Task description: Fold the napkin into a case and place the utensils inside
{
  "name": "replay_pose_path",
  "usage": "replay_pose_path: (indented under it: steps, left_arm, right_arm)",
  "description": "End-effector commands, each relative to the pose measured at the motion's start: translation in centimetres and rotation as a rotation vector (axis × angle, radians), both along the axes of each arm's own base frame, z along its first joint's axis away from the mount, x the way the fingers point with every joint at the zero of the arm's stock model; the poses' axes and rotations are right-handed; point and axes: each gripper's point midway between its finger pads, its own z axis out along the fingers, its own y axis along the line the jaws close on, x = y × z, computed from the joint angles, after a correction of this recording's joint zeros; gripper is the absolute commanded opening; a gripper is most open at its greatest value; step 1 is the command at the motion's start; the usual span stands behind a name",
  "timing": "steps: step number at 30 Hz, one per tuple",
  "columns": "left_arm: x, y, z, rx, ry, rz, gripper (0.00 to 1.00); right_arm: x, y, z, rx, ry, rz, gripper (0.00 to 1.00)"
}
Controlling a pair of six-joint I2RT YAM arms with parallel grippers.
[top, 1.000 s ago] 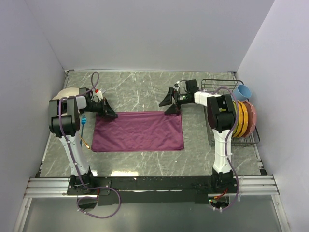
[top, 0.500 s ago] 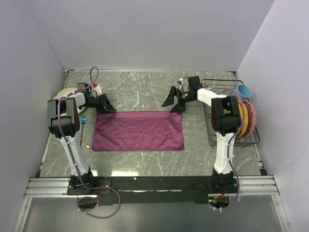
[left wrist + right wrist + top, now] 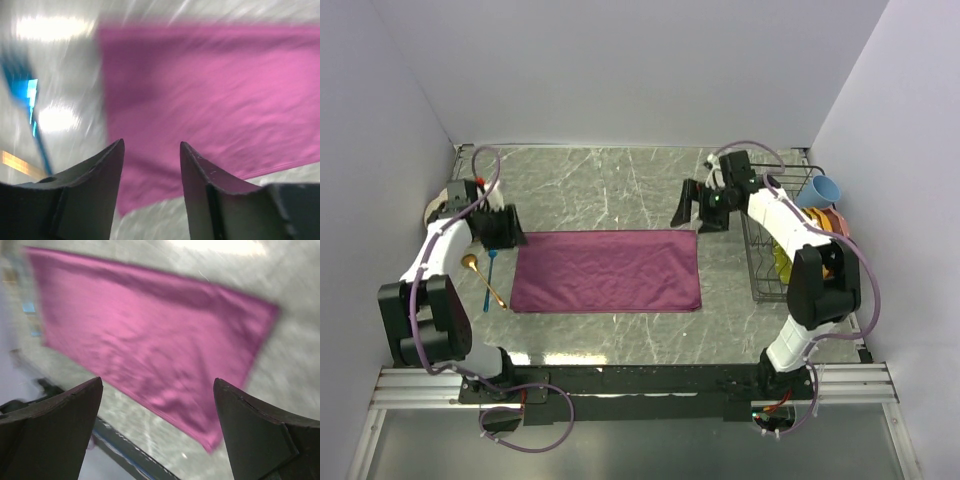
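The maroon-purple napkin [image 3: 606,271] lies flat as a wide rectangle in the middle of the table, and it also fills the left wrist view [image 3: 215,95] and the right wrist view [image 3: 145,330]. My left gripper [image 3: 510,234] hangs just off the napkin's far-left corner, open, with nothing between its fingers [image 3: 151,146]. My right gripper [image 3: 699,213] hovers above the far-right corner, open wide and empty [image 3: 157,383]. The blue fork [image 3: 492,262] and the gold spoon [image 3: 482,279] lie left of the cloth; both show blurred in the left wrist view, fork [image 3: 31,100] and spoon [image 3: 15,162].
A cream plate [image 3: 441,203] sits at the far left, mostly behind the left arm. At the right edge, a black wire rack [image 3: 760,275] holds coloured plates [image 3: 830,225] and a blue cup [image 3: 824,189]. The table's near edge is a metal rail [image 3: 640,385].
The left gripper opened, let go of the napkin's far-left corner and drew back left. The right gripper lifted away to the right. The napkin stayed flat.
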Motion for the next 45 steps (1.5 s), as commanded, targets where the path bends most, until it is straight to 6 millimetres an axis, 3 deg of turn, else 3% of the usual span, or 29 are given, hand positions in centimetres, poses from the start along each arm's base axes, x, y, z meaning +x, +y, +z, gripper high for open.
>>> replay_pose_path:
  steps: [1,7,10,17,24,27,31,37,45]
  left_arm:
    - [-5.5,3.5,-5.0,0.172,0.229,0.064,0.5]
    - [-5.8,4.6,-7.6,0.219,0.304,0.099,0.44]
    - [-5.8,4.3,-8.8,0.198,0.339,0.086,0.43]
    - [-4.4,2.6,-8.9,0.177,0.325,0.013,0.43]
    - [-4.7,1.7,-9.9,0.184,0.367,-0.017,0.43]
    - [-4.6,1.4,-10.1,0.188,0.372,-0.029,0.38]
    - [-4.5,1.3,-9.9,0.194,0.359,-0.035,0.2]
    - [-4.1,0.3,-8.5,0.157,0.313,-0.053,0.01]
    - [-3.5,-1.6,-5.0,0.119,0.211,-0.109,0.01]
  right_arm:
    - [-3.4,-3.4,-3.5,-0.226,0.081,-0.061,1.0]
    - [-5.1,-5.1,-6.4,-0.319,0.138,-0.08,1.0]
    - [-5.3,-5.0,-7.1,-0.321,0.166,-0.073,1.0]
    - [-5.6,-5.1,-8.3,-0.332,0.194,-0.069,0.98]
    - [-5.9,-5.0,-10.2,-0.336,0.273,-0.071,0.82]
    - [-5.9,-5.0,-10.7,-0.345,0.283,-0.071,0.78]
    - [-6.2,-5.3,-11.6,-0.358,0.301,-0.072,0.77]
    - [-6.7,-5.1,-12.5,-0.35,0.324,-0.064,0.71]
    - [-7.0,-4.7,-12.8,-0.335,0.341,-0.049,0.66]
